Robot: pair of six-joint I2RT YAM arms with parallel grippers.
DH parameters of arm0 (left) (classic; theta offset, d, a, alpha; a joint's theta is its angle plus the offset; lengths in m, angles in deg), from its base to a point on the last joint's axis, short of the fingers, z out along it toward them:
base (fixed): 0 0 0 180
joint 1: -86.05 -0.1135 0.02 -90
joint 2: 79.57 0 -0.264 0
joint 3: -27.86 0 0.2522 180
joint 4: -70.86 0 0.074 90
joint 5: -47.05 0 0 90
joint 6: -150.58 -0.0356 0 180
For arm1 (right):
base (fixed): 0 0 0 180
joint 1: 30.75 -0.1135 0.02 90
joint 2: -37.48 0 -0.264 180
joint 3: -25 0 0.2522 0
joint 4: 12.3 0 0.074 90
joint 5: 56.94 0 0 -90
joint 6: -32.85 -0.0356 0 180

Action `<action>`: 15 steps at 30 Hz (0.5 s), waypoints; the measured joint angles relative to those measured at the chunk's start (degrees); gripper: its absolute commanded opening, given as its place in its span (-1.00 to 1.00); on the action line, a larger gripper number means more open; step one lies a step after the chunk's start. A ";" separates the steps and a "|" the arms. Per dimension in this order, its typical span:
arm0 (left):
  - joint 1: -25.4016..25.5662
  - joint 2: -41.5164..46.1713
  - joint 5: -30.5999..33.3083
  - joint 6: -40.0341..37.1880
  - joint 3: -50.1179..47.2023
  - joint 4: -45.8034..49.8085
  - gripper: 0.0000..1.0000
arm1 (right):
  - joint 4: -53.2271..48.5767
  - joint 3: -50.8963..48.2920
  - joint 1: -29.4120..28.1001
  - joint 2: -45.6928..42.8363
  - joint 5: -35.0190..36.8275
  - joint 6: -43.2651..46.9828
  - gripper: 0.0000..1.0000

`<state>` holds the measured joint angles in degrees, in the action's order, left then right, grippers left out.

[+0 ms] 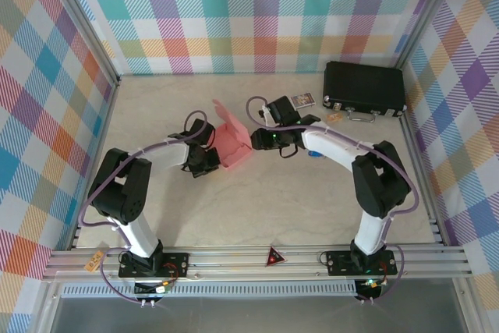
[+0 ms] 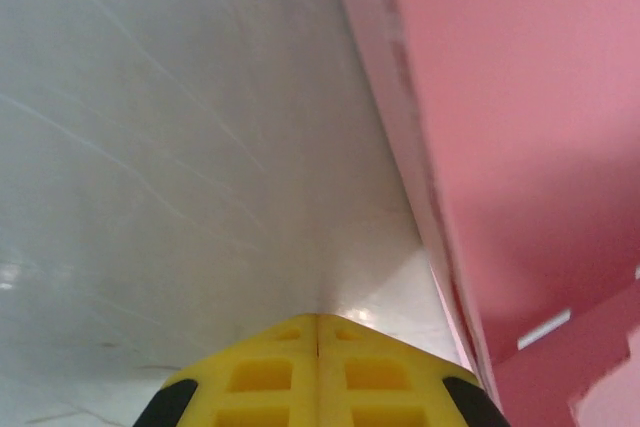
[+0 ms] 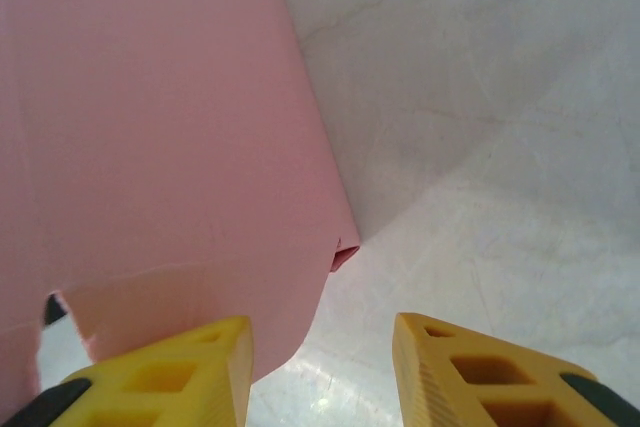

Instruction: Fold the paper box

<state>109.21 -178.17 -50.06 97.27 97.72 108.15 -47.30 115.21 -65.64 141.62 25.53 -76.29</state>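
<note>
The left gripper (image 2: 318, 332) is closed, empty, box (image 2: 520, 127) right of its fingers. The right gripper (image 3: 322, 347) gapes empty, box ahead of its left finger.

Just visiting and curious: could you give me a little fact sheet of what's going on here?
paper box: pink, partly folded, one flap up, mid-table between the arms
left gripper: shut on nothing, beside the box
right gripper: open, at the box's edge
black case: far right corner, apart from both arms
table: pale, marble-look
</note>
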 measured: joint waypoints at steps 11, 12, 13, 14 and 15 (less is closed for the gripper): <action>1.31 5.79 0.85 1.11 -0.44 0.04 -0.59 | -2.45 4.35 4.02 2.49 3.50 3.23 -0.05; 1.05 7.45 1.79 0.66 -0.09 0.92 -0.54 | -2.32 3.69 4.48 1.79 3.52 3.06 -0.04; 0.76 8.48 2.40 0.35 0.31 1.60 -0.50 | -2.21 2.80 4.90 0.98 3.50 2.84 -0.03; 0.37 9.64 3.04 -0.33 0.90 2.29 -0.44 | -2.21 1.49 5.44 -0.35 3.48 2.40 -0.03; -0.26 10.49 3.65 -1.07 1.53 2.73 -0.40 | -2.10 -0.24 5.99 -2.03 3.45 1.70 -0.02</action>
<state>108.94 -167.68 -46.41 96.20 99.25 110.88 -49.40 114.97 -59.65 139.59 28.98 -74.58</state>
